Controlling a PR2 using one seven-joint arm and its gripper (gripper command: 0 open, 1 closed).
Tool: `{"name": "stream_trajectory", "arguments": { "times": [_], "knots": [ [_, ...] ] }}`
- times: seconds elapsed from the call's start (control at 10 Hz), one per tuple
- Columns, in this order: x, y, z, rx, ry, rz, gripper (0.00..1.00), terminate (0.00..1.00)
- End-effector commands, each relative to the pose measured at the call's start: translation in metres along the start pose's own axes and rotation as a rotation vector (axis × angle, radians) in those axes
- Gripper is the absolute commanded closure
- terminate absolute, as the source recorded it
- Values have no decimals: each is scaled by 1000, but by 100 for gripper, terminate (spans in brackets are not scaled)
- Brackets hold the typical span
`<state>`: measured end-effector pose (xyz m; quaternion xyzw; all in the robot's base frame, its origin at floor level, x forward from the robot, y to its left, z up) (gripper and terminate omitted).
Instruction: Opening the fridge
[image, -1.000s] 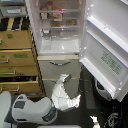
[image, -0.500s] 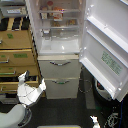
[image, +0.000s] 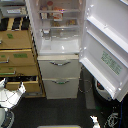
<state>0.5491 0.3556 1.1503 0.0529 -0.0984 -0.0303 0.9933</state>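
Observation:
The tall white fridge (image: 59, 70) stands in the middle of the exterior view. Its large upper door (image: 107, 45) is swung wide open to the exterior view's right, showing its inner side with a green label (image: 112, 62). The lit shelves (image: 56, 20) hold food items. The two lower drawers with curved silver handles (image: 60, 63) are shut. My gripper (image: 12, 88) is low at the exterior view's left, in front of the wooden cabinet, apart from the fridge. Its white fingers (image: 21, 89) are spread and hold nothing.
A tan wooden drawer cabinet (image: 17, 55) stands against the fridge's left side. A small white object (image: 94, 121) and cables (image: 113, 120) lie on the dark floor at the bottom right. The open door reaches out over the floor on the right.
My arm has drawn back from in front of the fridge drawers to the exterior view's lower left. The fridge door has stayed wide open.

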Motion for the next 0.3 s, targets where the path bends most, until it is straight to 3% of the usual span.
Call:
{"name": "stream_trajectory", "arguments": {
  "times": [0.1, 0.2, 0.3],
  "knots": [
    [-50, 76, -158, 23, -90, -11, 0, 0],
    [-54, 65, -158, 17, -93, -31, 0, 0],
    [-58, 52, -166, 25, -60, -57, 0, 100]
  ]
}}
